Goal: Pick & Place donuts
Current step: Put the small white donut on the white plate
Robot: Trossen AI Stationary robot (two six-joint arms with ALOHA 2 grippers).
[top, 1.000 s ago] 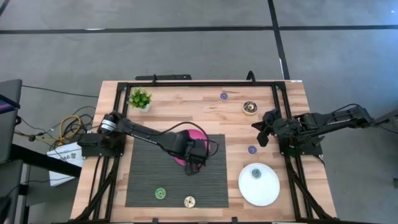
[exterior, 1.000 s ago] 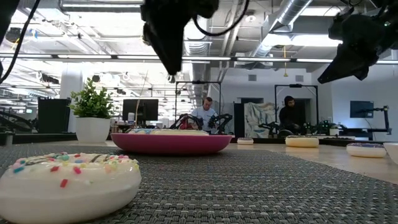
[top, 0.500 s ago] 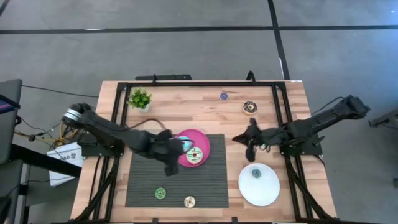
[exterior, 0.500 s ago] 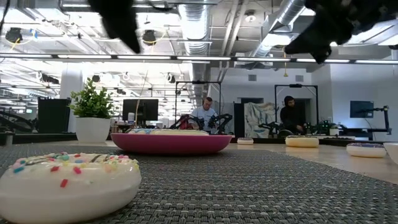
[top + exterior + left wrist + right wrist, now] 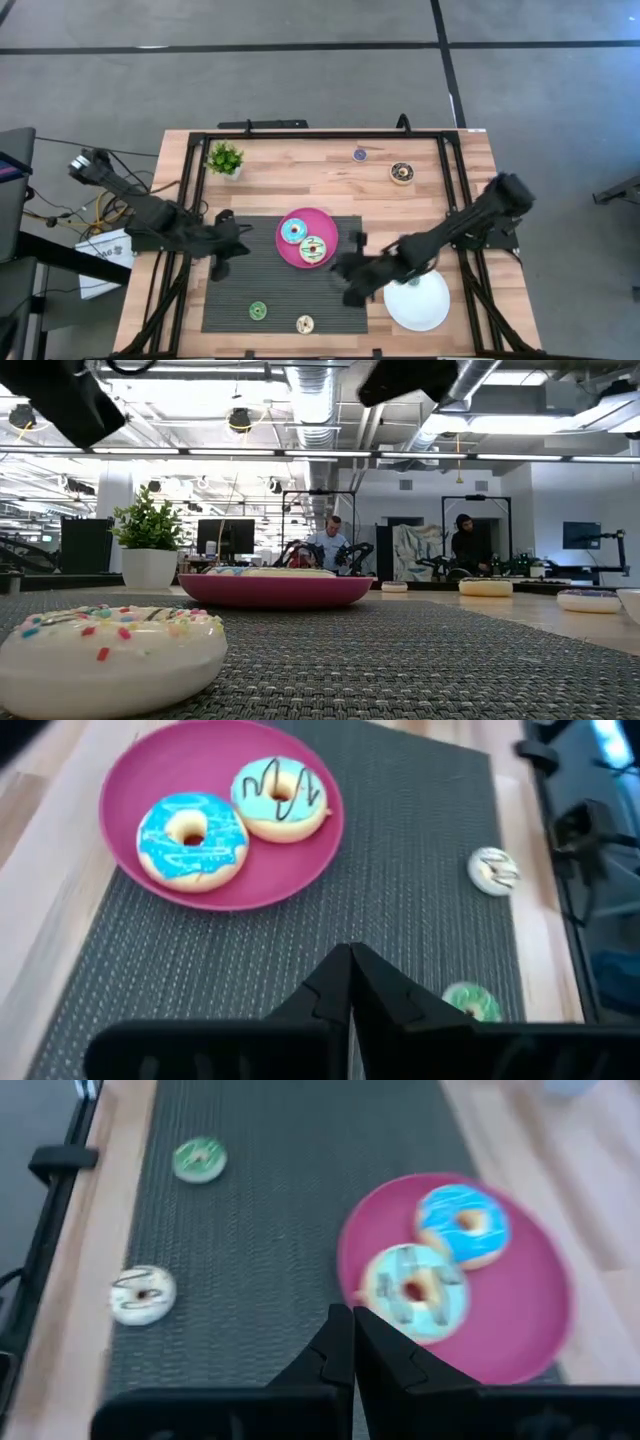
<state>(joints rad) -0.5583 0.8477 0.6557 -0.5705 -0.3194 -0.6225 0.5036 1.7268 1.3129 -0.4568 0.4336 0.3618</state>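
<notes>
A pink plate point(image 5: 322, 228) lies on the dark mat point(image 5: 280, 295) and holds two donuts: a blue one point(image 5: 192, 838) and a pale blue one with dark drizzle point(image 5: 281, 797). On the mat's near part rest a green donut point(image 5: 258, 311) and a cream donut point(image 5: 305, 323). A purple donut point(image 5: 359, 154) and a chocolate donut point(image 5: 401, 172) lie on the bare wood at the far right. My left gripper point(image 5: 220, 262) hangs shut over the mat's left edge. My right gripper point(image 5: 347, 278) hangs shut over the mat, right of the pink plate. Neither gripper holds anything.
A white plate point(image 5: 420, 308) sits at the near right, partly under my right arm. A small potted plant point(image 5: 225, 157) stands at the far left corner. A black frame point(image 5: 195, 200) runs along the table's sides. People work in the room beyond the table.
My left gripper has drawn back from above the pink plate toward the table's left edge, and the plate with its two donuts has come into view. My right gripper has swung from the table's right side toward the near left, to the mat beside the pink plate.
</notes>
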